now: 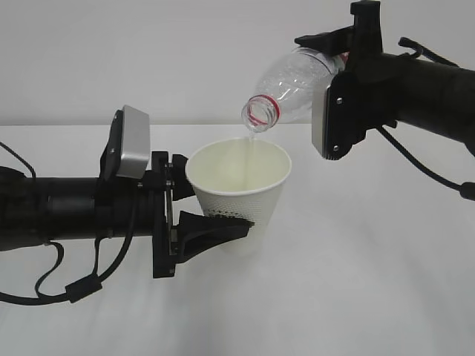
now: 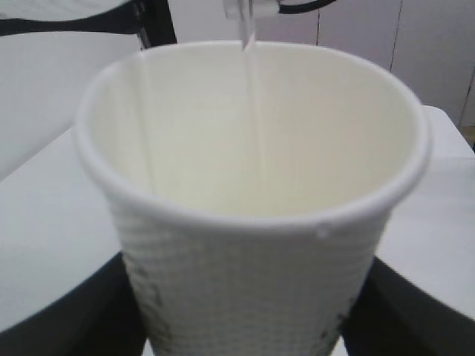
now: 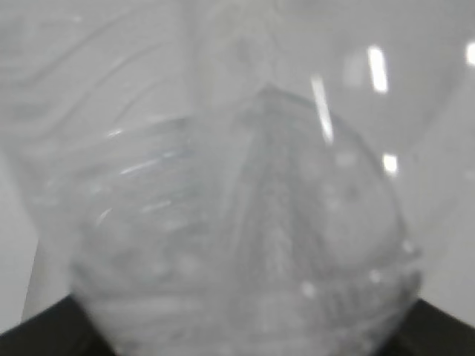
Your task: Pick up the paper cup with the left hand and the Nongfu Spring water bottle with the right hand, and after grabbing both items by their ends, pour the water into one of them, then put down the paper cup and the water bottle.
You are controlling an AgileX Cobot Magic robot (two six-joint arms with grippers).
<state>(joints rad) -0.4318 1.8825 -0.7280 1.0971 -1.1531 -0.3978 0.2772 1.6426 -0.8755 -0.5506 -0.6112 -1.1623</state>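
At the left of the exterior frame, left hand [image 1: 204, 204] reaching in level, fingers clamped around the lower part of the upright paper cup [image 1: 239, 194] and holding it clear of the white table [image 1: 356, 282] near frame centre. Just above the cup's rim, a thin stream of water [image 1: 251, 145] dropping from the red-ringed mouth into the cream interior. At upper right, water bottle [image 1: 293, 85] tipped mouth-down toward the cup, gripped at its far end by the right hand [image 1: 343, 46], jaws closed on the clear plastic.

place: lab-like test bench | evidence: bare white table [image 1: 371, 297], blank white wall [image 1: 148, 52] (no furnishings)
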